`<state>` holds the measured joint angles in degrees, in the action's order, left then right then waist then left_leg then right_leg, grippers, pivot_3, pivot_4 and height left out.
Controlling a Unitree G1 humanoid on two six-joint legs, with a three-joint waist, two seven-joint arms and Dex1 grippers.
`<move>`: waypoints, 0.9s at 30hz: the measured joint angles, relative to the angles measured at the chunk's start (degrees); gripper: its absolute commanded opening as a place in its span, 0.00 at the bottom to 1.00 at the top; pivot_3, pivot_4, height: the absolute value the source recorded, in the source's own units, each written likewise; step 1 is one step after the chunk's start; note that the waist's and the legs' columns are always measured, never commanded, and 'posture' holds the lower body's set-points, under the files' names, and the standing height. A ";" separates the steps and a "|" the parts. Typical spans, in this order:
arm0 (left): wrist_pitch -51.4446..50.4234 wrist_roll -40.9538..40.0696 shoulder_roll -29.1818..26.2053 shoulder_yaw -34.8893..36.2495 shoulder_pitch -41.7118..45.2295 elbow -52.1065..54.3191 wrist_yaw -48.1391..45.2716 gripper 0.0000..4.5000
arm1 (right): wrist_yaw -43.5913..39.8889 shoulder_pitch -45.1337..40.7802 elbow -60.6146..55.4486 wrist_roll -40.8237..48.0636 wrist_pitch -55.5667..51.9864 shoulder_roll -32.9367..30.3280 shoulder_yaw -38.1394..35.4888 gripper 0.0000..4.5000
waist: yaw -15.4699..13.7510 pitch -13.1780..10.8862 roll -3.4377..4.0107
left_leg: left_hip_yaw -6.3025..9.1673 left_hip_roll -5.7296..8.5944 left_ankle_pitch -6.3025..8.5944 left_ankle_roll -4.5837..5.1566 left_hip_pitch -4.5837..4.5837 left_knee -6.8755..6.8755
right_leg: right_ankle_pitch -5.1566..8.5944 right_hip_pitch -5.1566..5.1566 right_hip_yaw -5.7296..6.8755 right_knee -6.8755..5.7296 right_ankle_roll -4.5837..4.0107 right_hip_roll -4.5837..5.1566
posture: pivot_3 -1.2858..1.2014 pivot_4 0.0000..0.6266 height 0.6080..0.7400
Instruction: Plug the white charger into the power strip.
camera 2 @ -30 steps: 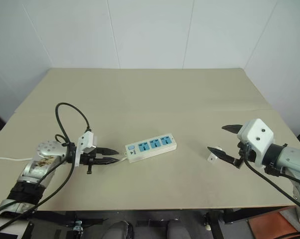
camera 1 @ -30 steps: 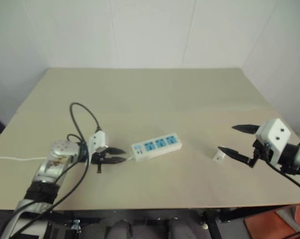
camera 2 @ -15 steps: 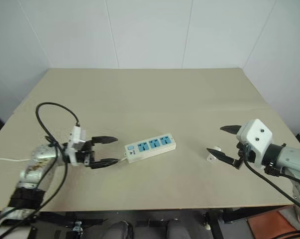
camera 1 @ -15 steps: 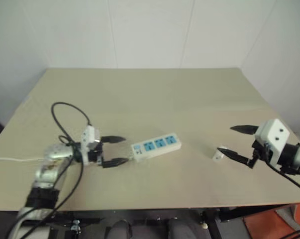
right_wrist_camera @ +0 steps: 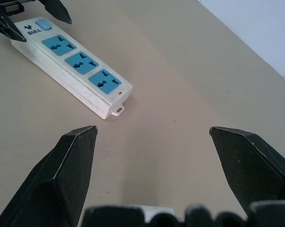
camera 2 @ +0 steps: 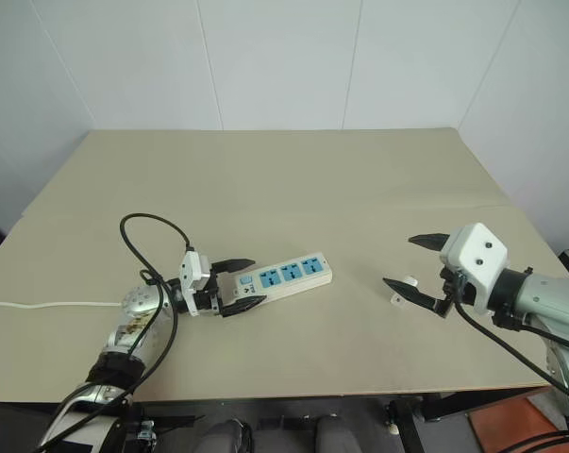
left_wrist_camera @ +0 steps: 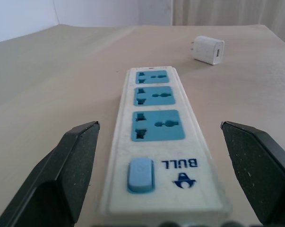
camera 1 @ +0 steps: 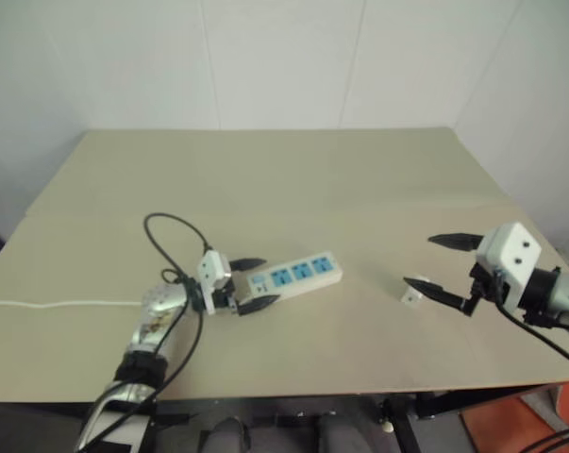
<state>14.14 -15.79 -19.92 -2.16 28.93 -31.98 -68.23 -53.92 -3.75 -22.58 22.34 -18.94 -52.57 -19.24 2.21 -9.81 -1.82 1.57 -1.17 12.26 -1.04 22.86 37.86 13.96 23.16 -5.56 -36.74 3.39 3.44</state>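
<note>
Two grippers, one power strip point(camera 2: 282, 276), one white charger point(left_wrist_camera: 207, 49) — all on a beige table point(camera 2: 293, 179).

Item 1, power strip: long white bar with three blue socket panels in a row and a blue switch at its near end, lying flat near the table's middle. Legible marking beside the switch reads "BULL" with a small blue logo.

Item 2, white charger: small boxy adapter lying loose on the table, well apart from the strip, off its far, socket end. Not plugged in, not held.

Item 3, left gripper point(camera 2: 235, 286): fingers spread wide, one on either side of the strip's switch end, gripping nothing. Whether either finger touches the strip cannot be told.

Item 4, right gripper point(camera 2: 414, 268): fingers spread wide and empty, its lower finger high above the charger, the tip reaching past it toward the strip.

Step in hand, as judged: securing the two parts — left arm set to brace the strip, right arm set to pick up the charger. Insertion not yet begun.

Next move calls for: closing the left fingers on the strip's end to steady it, bringing the right fingers around the charger and closing, then turning its prongs toward a socket panel.
</note>
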 measured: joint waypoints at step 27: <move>6.88 3.26 0.87 -0.79 1.83 -10.05 -0.93 0.99 | 0.19 0.12 -1.94 1.48 -0.50 -0.04 -0.03 1.00 | 0.09 0.03 0.03 | 0.03 0.01 0.00 0.00 -0.15 0.00 | 0.01 -0.14 0.00 -0.03 0.02 0.00 | 0.52 0.24 1.00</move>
<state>21.02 -12.54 -19.05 -2.95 30.76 -42.03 -69.16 -53.73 -3.64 -24.52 23.81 -19.44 -52.61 -19.27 2.30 -9.78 -1.78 1.60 -1.17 12.26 -1.04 22.71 37.85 13.97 23.02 -5.56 -36.77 3.41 3.44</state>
